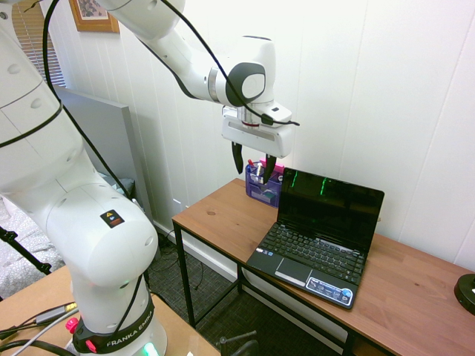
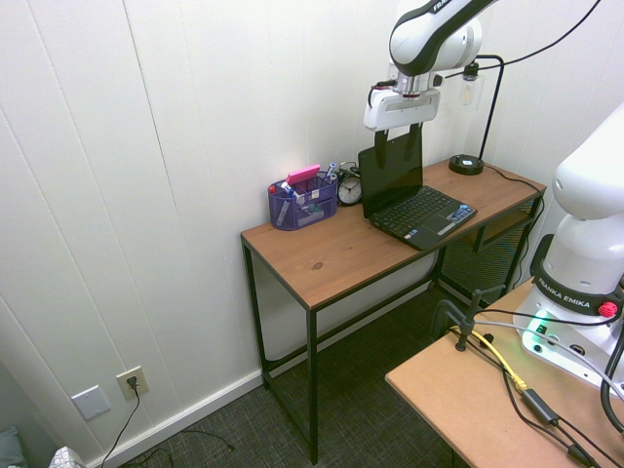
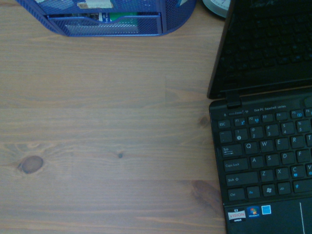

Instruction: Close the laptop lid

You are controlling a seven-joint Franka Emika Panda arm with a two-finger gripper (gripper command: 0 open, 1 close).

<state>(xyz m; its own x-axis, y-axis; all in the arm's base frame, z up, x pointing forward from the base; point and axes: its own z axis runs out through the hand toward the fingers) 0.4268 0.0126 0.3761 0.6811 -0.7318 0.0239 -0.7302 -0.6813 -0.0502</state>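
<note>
A small black netbook sits open on a wooden desk [image 1: 223,215] with a black metal frame, pushed against a white panelled wall. Seen from the first exterior view, its keyboard deck [image 1: 315,256] lies nearest, close to the desk's front edge, with stickers on the palm rest beside the touchpad. The wrist view shows the deck's corner with the ESC, Tab and Ctrl keys and a patch of bare wood grain with a dark knot beside it.

Behind the keys, the laptop lid [image 1: 330,209] stands raised, tilted slightly back toward the wall, its glossy dark screen facing the front of the desk and catching two small green reflections near the top edge. In the second exterior view the lid [image 2: 393,168] stands upright in the same way, hinged at the far edge of the deck.

The gripper [image 1: 252,167] hangs in the air above the desk, just left of the lid's upper left corner and not touching it. Its two dark fingers point down with a clear gap between them, and nothing is held.

Farther back, against the wall, a blue mesh organiser [image 1: 263,185] holds pens and a pink item. A small clock [image 2: 349,185] stands between it and the laptop. At the far right end of the desk rests a black round lamp base [image 2: 466,164].
</note>
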